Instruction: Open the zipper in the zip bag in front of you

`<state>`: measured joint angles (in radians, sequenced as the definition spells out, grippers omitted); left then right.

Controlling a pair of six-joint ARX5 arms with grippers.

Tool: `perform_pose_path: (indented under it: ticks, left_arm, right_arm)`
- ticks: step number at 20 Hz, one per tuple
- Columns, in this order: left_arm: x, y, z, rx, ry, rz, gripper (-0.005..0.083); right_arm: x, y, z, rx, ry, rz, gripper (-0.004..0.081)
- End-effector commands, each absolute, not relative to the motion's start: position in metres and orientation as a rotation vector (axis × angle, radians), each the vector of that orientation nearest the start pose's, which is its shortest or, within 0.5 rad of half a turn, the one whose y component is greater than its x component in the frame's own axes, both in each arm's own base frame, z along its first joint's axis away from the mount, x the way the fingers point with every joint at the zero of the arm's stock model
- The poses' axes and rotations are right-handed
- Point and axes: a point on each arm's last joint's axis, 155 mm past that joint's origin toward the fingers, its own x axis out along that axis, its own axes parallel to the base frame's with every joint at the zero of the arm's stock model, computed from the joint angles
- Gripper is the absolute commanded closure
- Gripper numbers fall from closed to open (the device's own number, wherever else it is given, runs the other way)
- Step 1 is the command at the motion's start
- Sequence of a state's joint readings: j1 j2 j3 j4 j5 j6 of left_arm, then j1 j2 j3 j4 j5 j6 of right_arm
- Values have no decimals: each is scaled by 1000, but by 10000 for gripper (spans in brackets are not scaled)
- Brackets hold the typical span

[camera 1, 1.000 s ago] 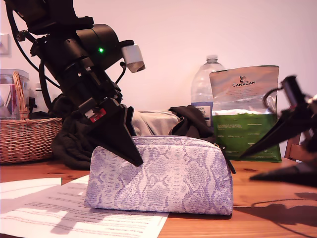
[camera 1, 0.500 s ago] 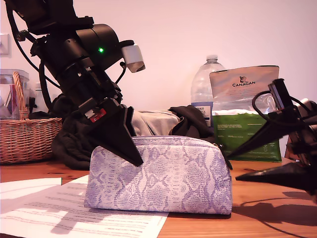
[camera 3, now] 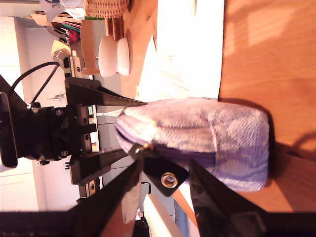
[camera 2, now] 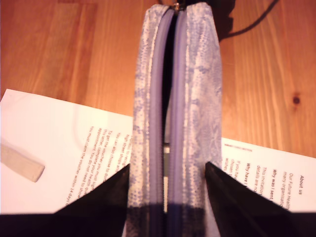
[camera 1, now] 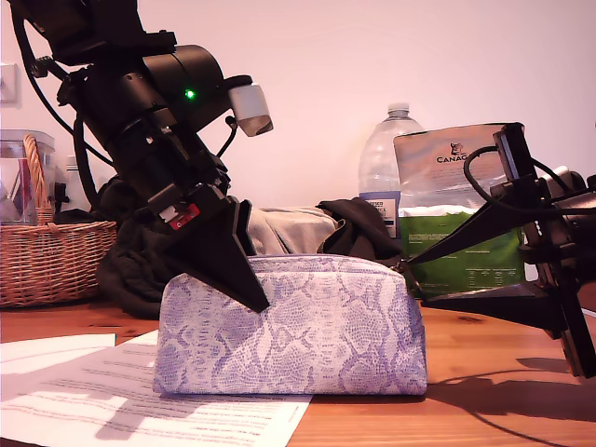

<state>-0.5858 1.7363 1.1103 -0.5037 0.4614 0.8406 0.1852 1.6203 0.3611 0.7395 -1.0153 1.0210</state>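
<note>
My first gripper (camera 2: 167, 170) is pinching the zip bag (camera 1: 291, 326) at one end of its top seam; my second gripper (camera 3: 163, 170), jaws apart, is straddling the dark pull tab (camera 3: 165, 177) at the opposite end of the zipper (camera 2: 166, 84).

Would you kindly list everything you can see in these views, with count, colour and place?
zip bag: one, lilac-and-white snakeskin print, centre of the wooden table, one end on the paper.
zipper: one, purple, along the bag's top, dark pull tab at the second claw's end.
printed paper: white sheets, under the bag toward the exterior view's left.
wicker basket: one, tan, exterior view's left.
water bottle: one, clear, behind the bag.
foil bag: one, green and silver, beside the bottle.
dark clothing: heap, behind the bag.
my first claw: black, pinching the bag's top.
my second claw: black, open, astride the pull tab.
</note>
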Motion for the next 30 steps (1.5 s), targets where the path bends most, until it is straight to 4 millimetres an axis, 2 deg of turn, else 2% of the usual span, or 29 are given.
perform_pose_path:
  ticks: [1,3,5,7,12,18,22,27,30]
  left_arm:
    - [283,-288,56,750,718,-1377,364]
    - [283,-288,56,750,718,-1377,364]
    - [283,-288,56,750,718,-1377,364]
    - [283,-288,56,750,717,-1377,364]
    - [283,-288,56,750,716,-1376,364]
    - [283,-288,56,751,716,-1376,364]
    - [283,-288,56,751,716,-1376,364]
    - [283,-288,56,750,717,-1377,364]
    - [282,-289,56,751,715,-1379,364]
  right_arm:
    - [275,213,73,1088,1070,840,507]
    - [276,213,74,1085,1063,847,544]
    - [276,213,74,1084,1061,844,650]
    - [276,213,74,1084,1061,844,719]
    - [276,213,75,1083,1060,851,772]
    - [272,218,80,1072,1056,891,780]
    - [274,223,102,1097,1015,967,780]
    - [274,229,118,1124,993,1008,781]
    - [274,240,130,1129,988,1041,781]
